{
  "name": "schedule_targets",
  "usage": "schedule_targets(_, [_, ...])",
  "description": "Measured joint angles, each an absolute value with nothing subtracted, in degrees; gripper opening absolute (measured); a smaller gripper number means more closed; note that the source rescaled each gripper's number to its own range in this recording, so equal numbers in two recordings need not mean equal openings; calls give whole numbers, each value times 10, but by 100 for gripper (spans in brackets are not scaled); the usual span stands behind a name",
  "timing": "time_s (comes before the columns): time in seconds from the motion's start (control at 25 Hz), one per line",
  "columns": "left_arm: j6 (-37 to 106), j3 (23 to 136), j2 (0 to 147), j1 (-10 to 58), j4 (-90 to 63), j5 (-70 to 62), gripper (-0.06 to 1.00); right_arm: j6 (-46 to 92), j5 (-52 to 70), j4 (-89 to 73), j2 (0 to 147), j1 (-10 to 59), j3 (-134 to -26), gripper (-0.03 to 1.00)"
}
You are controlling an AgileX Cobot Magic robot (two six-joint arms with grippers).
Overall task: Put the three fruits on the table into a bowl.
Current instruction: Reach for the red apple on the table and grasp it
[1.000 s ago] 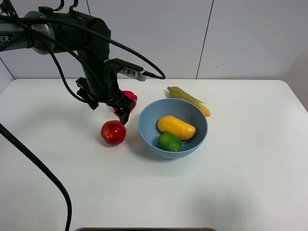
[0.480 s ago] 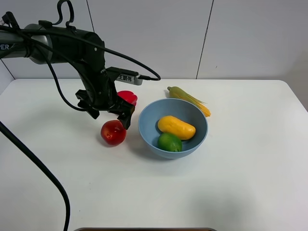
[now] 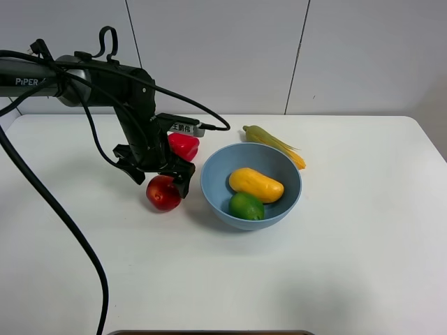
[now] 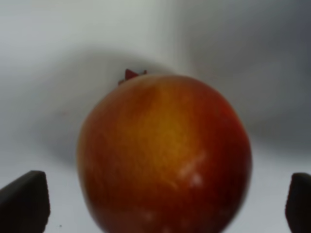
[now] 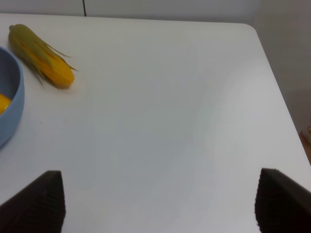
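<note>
- Heads up, your left arm [image 3: 133, 105] has dropped over the last second. The left jaws were hanging above and a bit behind the apple [image 3: 163, 197], and now they're still coming down, about level with its top.
- Those jaws are spread wide and haven't closed, so nothing's held yet. The left wrist view has the apple dead centre between them, with a gap on each side.
- The apple hasn't budged. It's on the surface [image 3: 349, 265] just beside the bowl [image 3: 269, 220], with the pepper [image 3: 184, 145] right behind it.
- The mango [image 3: 256, 184] and lime [image 3: 246, 206] are already in the bowl, so I reckon this is the last fruit. A squeeze and a lift look like the next step.
- The right jaws are parted with nothing between them, over bare surface, with the corn [image 5: 43, 56] well off.
- As for writing, "PiPER" reads fine on the left arm. There's also a white tag [image 3: 183, 128] near the wrist, and it reads "王鹏伟".
</note>
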State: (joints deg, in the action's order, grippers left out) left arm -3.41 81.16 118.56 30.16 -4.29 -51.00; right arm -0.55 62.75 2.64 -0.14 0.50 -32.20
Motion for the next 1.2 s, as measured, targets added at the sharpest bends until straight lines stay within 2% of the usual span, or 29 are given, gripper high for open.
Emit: schedule_targets(1.2, [-31, 812, 1248, 301, -46, -471, 99, -6, 628, 26, -1, 5, -322, 51])
